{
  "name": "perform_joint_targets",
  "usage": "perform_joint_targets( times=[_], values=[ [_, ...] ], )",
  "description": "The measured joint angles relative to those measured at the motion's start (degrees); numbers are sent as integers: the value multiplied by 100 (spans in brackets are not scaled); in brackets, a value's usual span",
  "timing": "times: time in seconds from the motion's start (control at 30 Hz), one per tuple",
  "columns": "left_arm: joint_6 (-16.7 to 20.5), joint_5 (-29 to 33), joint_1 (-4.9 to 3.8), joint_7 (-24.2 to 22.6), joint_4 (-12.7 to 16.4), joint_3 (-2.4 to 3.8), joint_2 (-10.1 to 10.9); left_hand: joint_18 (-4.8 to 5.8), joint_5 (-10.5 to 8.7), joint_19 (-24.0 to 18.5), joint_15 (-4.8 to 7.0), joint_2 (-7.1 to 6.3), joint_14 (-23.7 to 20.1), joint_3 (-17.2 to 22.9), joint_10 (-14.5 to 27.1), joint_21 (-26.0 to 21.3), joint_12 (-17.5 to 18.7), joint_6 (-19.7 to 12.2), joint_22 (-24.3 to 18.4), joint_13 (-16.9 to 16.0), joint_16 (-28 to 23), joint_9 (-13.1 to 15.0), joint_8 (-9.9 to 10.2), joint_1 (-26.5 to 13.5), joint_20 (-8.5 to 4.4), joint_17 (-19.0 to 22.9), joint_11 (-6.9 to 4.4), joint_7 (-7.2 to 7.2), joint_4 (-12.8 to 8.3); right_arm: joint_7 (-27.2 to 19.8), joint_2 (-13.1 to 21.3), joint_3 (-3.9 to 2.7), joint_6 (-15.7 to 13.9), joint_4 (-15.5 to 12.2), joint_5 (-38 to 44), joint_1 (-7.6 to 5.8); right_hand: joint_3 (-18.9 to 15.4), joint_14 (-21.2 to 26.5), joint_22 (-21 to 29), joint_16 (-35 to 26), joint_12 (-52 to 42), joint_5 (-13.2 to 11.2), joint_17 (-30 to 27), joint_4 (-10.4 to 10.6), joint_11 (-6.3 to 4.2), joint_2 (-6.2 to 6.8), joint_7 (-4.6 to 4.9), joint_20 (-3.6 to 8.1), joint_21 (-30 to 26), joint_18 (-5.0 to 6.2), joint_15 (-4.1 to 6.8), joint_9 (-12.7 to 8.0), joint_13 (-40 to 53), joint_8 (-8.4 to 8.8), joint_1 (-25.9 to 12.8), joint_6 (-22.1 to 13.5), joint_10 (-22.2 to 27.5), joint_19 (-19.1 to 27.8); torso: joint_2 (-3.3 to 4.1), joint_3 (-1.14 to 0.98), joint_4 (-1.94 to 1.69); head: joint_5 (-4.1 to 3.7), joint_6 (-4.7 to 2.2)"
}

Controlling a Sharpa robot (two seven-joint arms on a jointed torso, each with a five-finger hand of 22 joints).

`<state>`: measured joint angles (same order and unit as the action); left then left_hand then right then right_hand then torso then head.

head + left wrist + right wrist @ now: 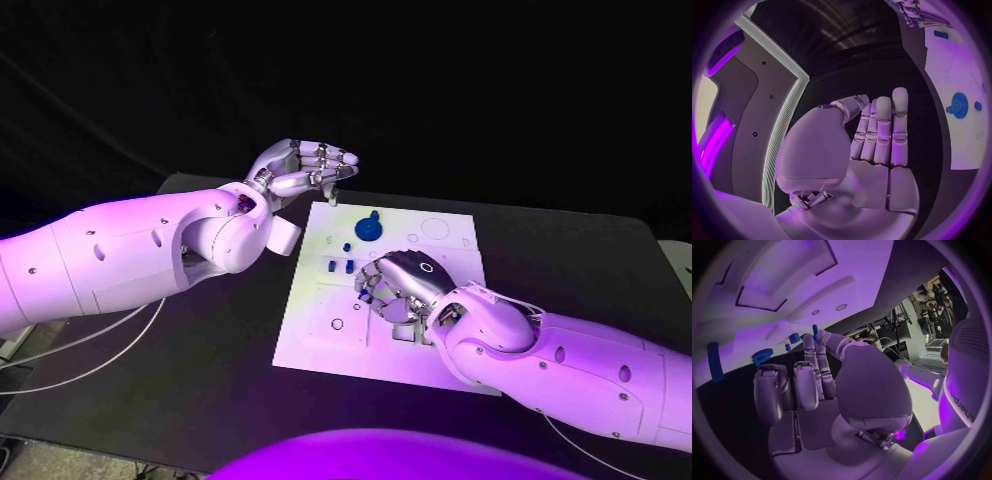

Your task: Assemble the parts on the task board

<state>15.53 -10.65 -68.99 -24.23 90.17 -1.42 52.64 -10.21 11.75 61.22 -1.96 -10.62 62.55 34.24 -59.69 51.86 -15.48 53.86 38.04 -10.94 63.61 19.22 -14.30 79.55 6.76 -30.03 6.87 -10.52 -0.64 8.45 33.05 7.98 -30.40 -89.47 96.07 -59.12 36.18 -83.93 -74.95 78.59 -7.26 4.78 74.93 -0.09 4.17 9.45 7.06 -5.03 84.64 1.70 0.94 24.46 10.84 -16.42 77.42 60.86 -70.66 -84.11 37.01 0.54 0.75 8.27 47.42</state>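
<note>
The white board (433, 235) is lying flat. A round blue gear (369, 229) is sitting near the board's far edge, small blue pegs (339, 266) are standing just nearer, left of the board's middle, and another blue part (372, 295) is showing at its middle.

The setting reads as a robotics lab or test cell. A black table (188, 400) stands against a dark backdrop, with a white task board (440, 355) laid flat on it and thin cables (87, 350) trailing beside it. In the right wrist view, racks of equipment and wiring (929, 315) stand behind the table.
</note>
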Motion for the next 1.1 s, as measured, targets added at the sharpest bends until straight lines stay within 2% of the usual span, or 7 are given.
perform_joint_targets(
  times=[0.23, 0.6, 1.1],
  values=[
    [9, 2, 0, 0, 0, 0, -7, 0, 0, 0, 0, 23, 0, 0, 0, 0, 0, 0, 0, 0, 0, -5, 0, -23, 0, 8, 0, 0, 0, -41, -93, 19, 2, 121, -1, 79, 0, 0, 0, 0, 0, 0, 0, 0, -10, 0, -9, 0, 0, 0, 0, 7, -2, 0, 0, -9, -11, 0, -5, -1, 3, 27, 16],
    [16, 5, 0, 2, 0, 0, -4, 0, 0, 0, 0, 23, 0, 0, 0, 0, 0, 0, 0, 6, 0, -4, 0, -23, 0, 8, 0, 0, 0, -67, -111, 33, 7, 150, -1, 96, 0, 0, 1, 0, 11, -1, -1, 0, -27, 9, -9, 0, 0, 0, 0, 7, 3, 3, -9, -10, -29, 0, -4, -3, 14, 41, 41],
    [16, 6, 0, 16, -4, 0, 1, 0, 0, 0, 0, 23, 0, 0, 20, 0, 0, 0, -5, 5, 0, -4, 0, -23, 0, 7, -21, 0, 0, -74, -120, 43, 49, 201, -4, 106, 0, 0, 3, 0, 23, 22, -2, 0, -19, -11, -19, 0, 0, 0, 0, 7, 2, 11, 11, -20, -40, 0, -4, -3, 7, 52, 68]
  ],
)
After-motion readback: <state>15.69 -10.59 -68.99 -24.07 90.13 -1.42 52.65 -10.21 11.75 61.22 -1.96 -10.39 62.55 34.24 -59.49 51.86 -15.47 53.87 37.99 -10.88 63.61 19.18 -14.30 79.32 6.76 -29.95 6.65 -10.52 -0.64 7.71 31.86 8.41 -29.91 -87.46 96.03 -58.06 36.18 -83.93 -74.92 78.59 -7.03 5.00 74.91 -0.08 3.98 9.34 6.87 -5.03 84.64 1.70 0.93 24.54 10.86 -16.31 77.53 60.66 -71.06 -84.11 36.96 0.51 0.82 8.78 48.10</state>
